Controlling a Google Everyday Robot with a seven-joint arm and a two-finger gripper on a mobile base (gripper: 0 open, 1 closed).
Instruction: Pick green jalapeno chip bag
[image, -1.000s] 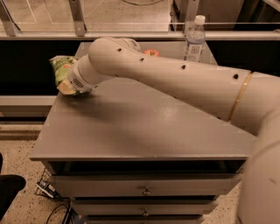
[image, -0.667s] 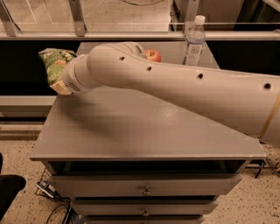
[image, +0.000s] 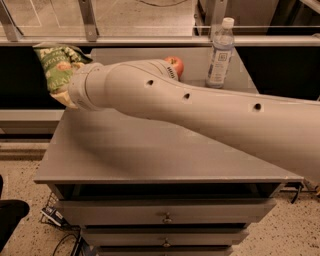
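The chip bag (image: 58, 64) hangs beyond the table's (image: 150, 155) left edge. The gripper (image: 64, 94) (hidden behind the wrist) evidently clamps it for lifting.

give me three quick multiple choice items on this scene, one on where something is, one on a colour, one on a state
1. Where is the green jalapeno chip bag?
A. flat on the middle of the table
B. raised off the table, at the tip of the arm on the left side
C. in a drawer

2. What colour is the apple behind the arm?
A. green
B. yellow
C. red

3. How is the water bottle placed?
A. upright, cap on
B. lying on its side
C. upside down

Answers:
1. B: the bag is up in the air at the wrist, which hides the gripper.
2. C: the part of it that shows is red.
3. A: it stands at the table's back right with its white cap on top.
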